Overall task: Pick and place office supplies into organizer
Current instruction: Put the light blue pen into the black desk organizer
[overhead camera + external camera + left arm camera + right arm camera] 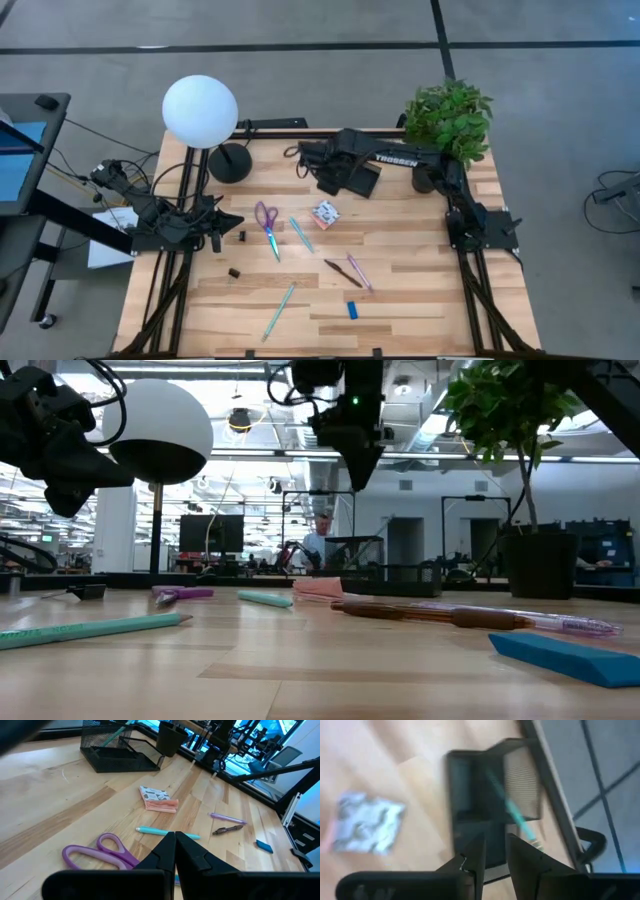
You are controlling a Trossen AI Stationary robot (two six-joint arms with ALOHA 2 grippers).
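The black mesh organizer [470,785] stands at the table's far middle, with a teal pen [512,812] leaning in its taller section. My right gripper [495,842] hangs above it, pointing steeply down, open a little with nothing between its fingers. On the wood lie a white patterned packet [326,212], purple-handled scissors [267,222], two teal pens [301,234] [279,310], a dark pen [340,272], a pink pen [359,271], a blue block [353,310] and two black pieces [241,237] [234,272]. My left gripper [175,845] rests shut at the left edge.
A lamp with a white globe [200,110] and a round black base [230,162] stands at the far left. A potted plant [450,115] fills the far right corner. The supplies lie scattered over the table's middle.
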